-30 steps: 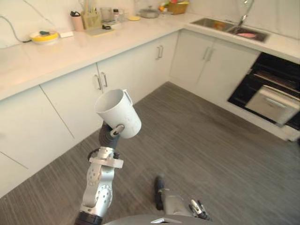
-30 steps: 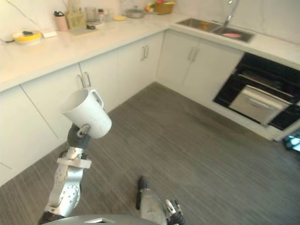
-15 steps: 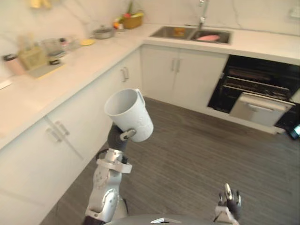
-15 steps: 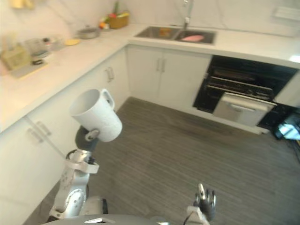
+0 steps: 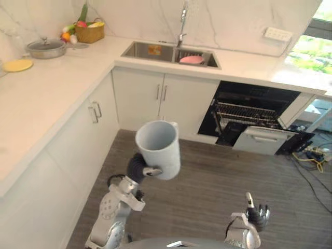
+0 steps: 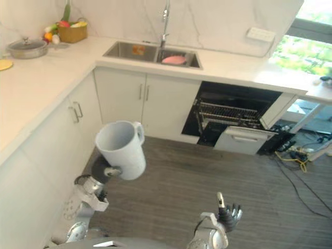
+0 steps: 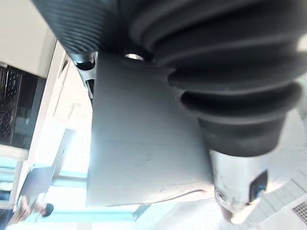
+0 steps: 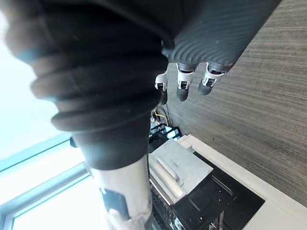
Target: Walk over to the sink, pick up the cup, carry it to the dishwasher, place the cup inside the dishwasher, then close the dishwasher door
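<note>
Sink [image 5: 138, 50] contents: a pink dish and a small orange item

White cabinets [image 5: 139, 101], marble wall [image 5: 233, 18], grey plank floor [image 5: 207, 181], bright window [image 5: 310, 49] at right.

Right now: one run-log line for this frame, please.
phase: carry | left hand: curled round white cup, held up | right hand: low, empty | dishwasher: ahead right, door open, rack visible
</note>
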`<state>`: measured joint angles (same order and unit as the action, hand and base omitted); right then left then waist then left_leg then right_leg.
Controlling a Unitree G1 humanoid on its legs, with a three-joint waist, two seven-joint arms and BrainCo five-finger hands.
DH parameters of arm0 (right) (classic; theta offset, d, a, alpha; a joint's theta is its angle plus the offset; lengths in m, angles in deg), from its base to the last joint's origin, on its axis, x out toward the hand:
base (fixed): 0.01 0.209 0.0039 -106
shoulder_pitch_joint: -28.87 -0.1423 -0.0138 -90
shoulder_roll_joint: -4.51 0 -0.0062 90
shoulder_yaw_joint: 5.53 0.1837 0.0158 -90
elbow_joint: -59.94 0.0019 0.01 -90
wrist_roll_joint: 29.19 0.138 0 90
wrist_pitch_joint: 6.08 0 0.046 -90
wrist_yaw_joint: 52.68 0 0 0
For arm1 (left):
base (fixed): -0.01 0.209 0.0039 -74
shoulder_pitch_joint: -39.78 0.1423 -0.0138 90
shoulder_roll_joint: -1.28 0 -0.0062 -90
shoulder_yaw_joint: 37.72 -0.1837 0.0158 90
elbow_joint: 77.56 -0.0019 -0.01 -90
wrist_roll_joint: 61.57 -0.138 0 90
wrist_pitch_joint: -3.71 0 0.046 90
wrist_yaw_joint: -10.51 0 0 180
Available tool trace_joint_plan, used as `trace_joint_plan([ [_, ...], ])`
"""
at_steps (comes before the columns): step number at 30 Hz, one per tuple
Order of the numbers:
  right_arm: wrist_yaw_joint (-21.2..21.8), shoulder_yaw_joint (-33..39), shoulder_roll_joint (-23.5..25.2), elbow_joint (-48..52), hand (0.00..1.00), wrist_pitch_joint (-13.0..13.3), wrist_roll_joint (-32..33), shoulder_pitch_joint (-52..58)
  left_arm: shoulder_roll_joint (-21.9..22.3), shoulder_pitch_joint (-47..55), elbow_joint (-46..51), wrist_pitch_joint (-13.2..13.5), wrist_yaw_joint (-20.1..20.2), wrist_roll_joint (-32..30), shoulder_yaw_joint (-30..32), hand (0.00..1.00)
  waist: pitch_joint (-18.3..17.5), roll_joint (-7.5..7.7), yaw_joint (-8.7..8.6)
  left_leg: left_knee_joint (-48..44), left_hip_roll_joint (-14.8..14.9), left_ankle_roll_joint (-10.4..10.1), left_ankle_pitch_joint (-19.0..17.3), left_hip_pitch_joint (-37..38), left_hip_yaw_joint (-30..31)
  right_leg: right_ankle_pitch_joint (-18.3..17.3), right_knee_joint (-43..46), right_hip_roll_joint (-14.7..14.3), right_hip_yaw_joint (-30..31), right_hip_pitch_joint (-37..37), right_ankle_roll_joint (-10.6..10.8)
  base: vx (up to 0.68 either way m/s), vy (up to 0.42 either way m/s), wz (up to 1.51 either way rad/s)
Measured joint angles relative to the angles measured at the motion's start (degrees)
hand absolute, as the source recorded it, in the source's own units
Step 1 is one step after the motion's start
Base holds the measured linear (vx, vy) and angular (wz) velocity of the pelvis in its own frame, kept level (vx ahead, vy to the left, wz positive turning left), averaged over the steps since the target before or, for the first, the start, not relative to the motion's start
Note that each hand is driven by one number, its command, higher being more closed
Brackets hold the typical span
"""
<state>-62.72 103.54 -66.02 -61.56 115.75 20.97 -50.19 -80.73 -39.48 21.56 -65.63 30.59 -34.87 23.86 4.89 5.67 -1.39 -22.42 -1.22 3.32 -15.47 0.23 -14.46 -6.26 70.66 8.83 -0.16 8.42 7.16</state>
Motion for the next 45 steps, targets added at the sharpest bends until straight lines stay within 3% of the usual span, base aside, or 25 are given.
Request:
trace_joint_plan([
  [2, 0.4, -0.5, 0.0, 3.9, 0.0, 0.9, 0.3, 2.7, 0.0, -3.0, 0.0, -0.1, -0.7, -0.1, -4.1, 1.0, 0.4, -2.43, -2.01, 5.5, 0.6, -0.5, 0.3, 5.4, -0.1, -3.6, -1.1, 0.1, -7.2, 6.5, -2.2, 0.43, 0.14, -0.16],
  [4, -0.2, -1.6, -0.1, 9.0, 0.0, 1.4, 0.2, 4.3, 0.1, -6.0, 0.6, -0.3, -0.5, -0.7, -6.8, 1.0, 0.4, -4.02, -3.58, 9.1, 1.3, -2.2, 0.5, 8.7, -0.3, -5.4, -12.9, 2.1, -14.5, 10.6, -3.5, 0.45, 0.076, 0.03],
  [5, -0.5, -2.6, -0.2, 11.5, 0.0, 1.8, 0.1, 4.8, 0.1, -7.2, 0.8, -0.6, -0.5, -1.2, -7.2, 1.0, 0.7, -5.41, -3.88, 9.7, 2.9, -3.4, -0.4, 10.0, -0.6, -5.3, -26.7, 2.7, -20.7, 10.6, -5.5, 0.53, 0.001, -0.16],
  [6, -0.5, -4.0, -0.2, 13.7, 0.0, 1.7, 0.1, 4.7, 0.1, -7.1, 1.0, -0.7, -0.5, -1.5, -6.5, 1.0, 0.7, -6.27, -3.63, 9.5, 5.1, -5.5, -1.8, 12.2, -2.7, -3.1, -41.9, 1.7, -26.3, 8.5, -7.1, 0.65, -0.011, -0.27],
  [8, 0.1, -6.6, -0.2, 18.5, 0.0, 1.7, 0.0, 5.1, -0.1, -5.6, 1.7, -0.9, -1.1, -2.1, -4.6, 1.0, 1.1, -5.66, -3.1, 8.4, 6.9, -8.9, -5.0, 17.4, -5.5, 3.6, -54.8, 0.2, -29.1, 5.2, -7.7, 0.62, -0.092, -0.57],
  [9, 1.5, -8.2, -0.1, 22.1, 0.0, 1.7, -0.1, 5.9, 0.1, -3.7, 2.8, -0.9, -1.2, -2.1, -3.6, 1.0, 1.4, -4.71, -2.31, 7.1, 8.3, -11.0, -7.2, 20.5, -7.3, 9.3, -51.1, 0.2, -28.7, 4.9, -13.0, 0.65, -0.133, -0.57],
  [10, 2.2, -8.6, -0.1, 23.1, 0.0, 1.6, -0.4, 5.8, 0.2, -3.0, 2.9, -0.8, -1.1, -2.2, -3.4, 1.0, 1.1, -5.66, -2.21, 5.7, 9.6, -11.5, -7.7, 21.2, -8.1, 7.2, -48.1, -0.5, -28.6, 5.3, -14.1, 0.61, -0.165, -0.41],
  [13, 2.2, -10.0, -0.1, 28.1, 0.0, 0.4, -2.1, 5.3, 0.4, -2.2, 2.9, -0.1, -0.8, -3.3, -5.2, 1.0, 1.9, -7.08, -1.74, -9.4, 17.3, -9.7, -6.3, 17.2, -9.0, -1.1, -42.6, -4.7, -28.9, 5.3, -14.1, 0.55, -0.251, -0.27],
  [15, 1.3, -9.8, -0.2, 30.7, 0.0, -0.7, -4.6, 4.8, 0.9, -2.2, 2.9, -0.1, -0.9, -4.6, -6.0, 1.0, 2.6, -8.13, -1.89, -23.9, 22.9, -3.3, 2.5, 12.1, -6.3, -4.6, -43.8, -8.6, -28.9, 1.8, -14.8, 0.41, -0.218, -0.34],
  [16, 1.3, -9.6, -0.2, 33.2, 0.0, -0.8, -5.2, 4.8, 2.3, -2.1, 2.8, -0.1, -0.9, -4.6, -6.4, 1.0, 3.0, -8.5, -2.01, -33.3, 22.7, -3.4, 4.7, 6.2, 0.8, -5.2, -45.8, -10.7, -28.4, -0.6, -14.8, 0.38, -0.184, -0.27],
  [18, 1.3, -8.9, -0.3, 35.1, 0.0, -0.7, -5.5, 3.9, 3.6, -1.9, 2.7, 0.1, -0.9, -5.3, -6.4, 1.0, 3.1, -8.94, -1.36, -40.6, 18.5, -5.4, 1.8, -2.2, 7.6, -5.1, -51.1, -13.5, -26.8, -4.8, -14.4, 0.37, -0.151, -0.42],
  [21, 1.3, -10.1, -0.3, 36.2, 0.0, -0.8, -5.8, 1.6, 3.8, -0.4, 2.4, 2.1, -1.1, -6.6, -6.0, 1.0, 3.6, -7.37, 1.59, -28.7, 13.5, -4.0, -3.7, -7.6, 4.8, -4.0, -60.4, -15.8, -20.5, -13.7, -13.0, 0.4, -0.128, -0.92],
  [23, 1.3, -12.4, -0.7, 39.3, 0.0, -0.9, -7.9, -0.1, 3.9, 0.7, 2.5, 3.1, -2.6, -7.5, -5.6, 1.0, 3.4, -7.45, 2.76, -14.9, 10.8, -3.9, -3.3, -9.9, 4.5, -4.2, -62.0, -16.1, -15.2, -16.2, -13.6, 0.39, -0.055, -1.35],
  [25, 1.2, -16.0, -0.7, 42.1, 0.0, -2.3, -10.4, -2.3, 3.9, 0.9, 2.6, 3.1, -7.8, -10.5, -5.5, 1.0, 3.4, -7.43, 4.34, -1.7, 7.8, -7.0, 2.2, -14.7, 9.3, -5.6, -62.6, -16.5, -7.1, -17.9, -13.3, 0.53, 0.06, -1.7],
  [28, 0.4, -17.3, -1.0, 44.2, 0.0, -3.5, -12.6, -1.9, 3.7, 1.0, 3.4, 2.9, -10.5, -11.9, -5.5, 1.0, 3.3, -7.51, 4.3, 3.0, 6.2, -8.1, 9.2, -18.1, 9.6, -7.9, -63.1, -16.8, -1.6, -21.8, -12.8, 0.51, 0.174, -1.23],
  [29, -0.8, -17.5, -1.6, 45.3, 0.0, -3.5, -13.8, -1.7, 3.4, 1.2, 4.4, 2.9, -10.9, -12.0, -5.5, 1.0, 3.0, -7.73, 4.32, 4.6, 4.9, -6.6, 13.4, -18.3, 9.1, -9.3, -63.1, -17.0, 1.3, -24.5, -11.1, 0.59, 0.296, -1.24],
  [30, -1.5, -18.0, -2.0, 47.1, 0.0, -3.7, -15.1, -0.9, 3.1, 1.5, 5.6, 2.6, -11.1, -12.0, -5.5, 1.0, 2.0, -8.42, 4.99, 4.9, 4.5, -2.2, 21.1, -17.9, 9.4, -10.9, -61.4, -17.6, 4.9, -26.0, -9.0, 0.62, 0.309, -1.29],
  [33, -1.7, -19.7, -0.2, 46.9, 0.0, -5.0, -16.8, -0.1, 1.8, 0.2, 6.1, 1.2, -12.5, -11.7, -6.6, 1.0, -0.4, -1.6, 4.38, 1.3, 2.7, -0.5, 15.8, -16.4, 5.8, -11.7, -51.9, -13.2, 5.6, -23.3, -7.4, 0.63, 0.235, -0.6],
  [34, -1.4, -20.0, -0.2, 46.9, 0.0, -5.7, -16.7, -0.7, 1.8, -0.7, 6.1, 0.6, -13.1, -11.7, -6.9, 1.0, -0.4, -0.69, 4.99, 1.6, 2.6, -0.3, 14.5, -14.9, 4.5, -10.9, -47.0, -12.5, 5.2, -21.5, -6.0, 0.53, 0.209, -0.61],
  [36, 0.0, -21.9, -0.1, 45.3, 0.0, -7.0, -17.0, -3.1, 1.9, -1.7, 6.0, -0.3, -14.5, -11.6, -5.3, 1.0, -0.2, -0.9, 5.7, 6.1, 2.3, 0.1, 11.7, -7.1, 1.5, -7.1, -30.1, -7.1, -3.5, -15.2, 0.4, 0.42, 0.19, -0.84],
  [37, 0.4, -22.3, -0.1, 44.3, 0.0, -7.1, -17.5, -3.7, 2.0, -1.9, 6.0, -0.6, -14.7, -11.6, -4.5, 1.0, -0.1, -1.31, 5.77, 7.2, 2.3, 0.3, 11.4, -5.4, 0.5, -8.0, -27.0, -4.6, -7.3, -14.1, -0.5, 0.33, 0.204, -0.84],
  [39, 2.8, -22.6, -0.1, 39.1, 0.0, -7.4, -19.1, -5.6, 2.9, -2.1, 6.0, -1.6, -15.2, -11.7, -0.3, 1.0, -0.2, -4.05, 6.11, 10.5, 4.0, -0.1, 10.9, -0.5, -1.9, -12.6, -23.0, 5.5, -22.0, -9.9, -8.5, 0.21, 0.178, -0.87],
  [41, 4.1, -23.4, -0.1, 36.1, 0.0, -8.0, -19.1, -6.5, 2.8, -2.6, 5.9, -2.0, -16.1, -11.1, 3.2, 1.0, 0.0, -4.91, 5.77, 10.7, 5.7, -1.0, 10.1, 0.2, -2.8, -12.7, -27.1, 9.8, -25.3, -6.8, -9.6, 0.09, 0.087, -0.41],
  [44, 4.7, -23.1, -0.2, 34.4, 0.0, -8.1, -19.4, -7.0, 2.1, -2.7, 5.8, -2.1, -16.1, -10.5, 6.6, 1.0, 0.6, -4.26, 5.74, 9.3, 7.2, -2.7, 8.9, -0.5, -2.1, -4.8, -38.6, 11.2, -21.7, -4.2, -8.7, 0.08, -0.128, 0.05],
  [45, 4.7, -22.9, -0.1, 34.5, 0.0, -8.1, -21.0, -7.1, 1.3, -2.6, 5.7, -2.1, -16.1, -10.0, 7.4, 1.0, 0.5, -2.77, 5.72, 8.3, 6.9, -4.4, 7.9, -1.1, -0.8, 4.8, -44.3, 10.9, -20.2, -4.4, -8.2, 0.09, -0.227, 0.27],
])
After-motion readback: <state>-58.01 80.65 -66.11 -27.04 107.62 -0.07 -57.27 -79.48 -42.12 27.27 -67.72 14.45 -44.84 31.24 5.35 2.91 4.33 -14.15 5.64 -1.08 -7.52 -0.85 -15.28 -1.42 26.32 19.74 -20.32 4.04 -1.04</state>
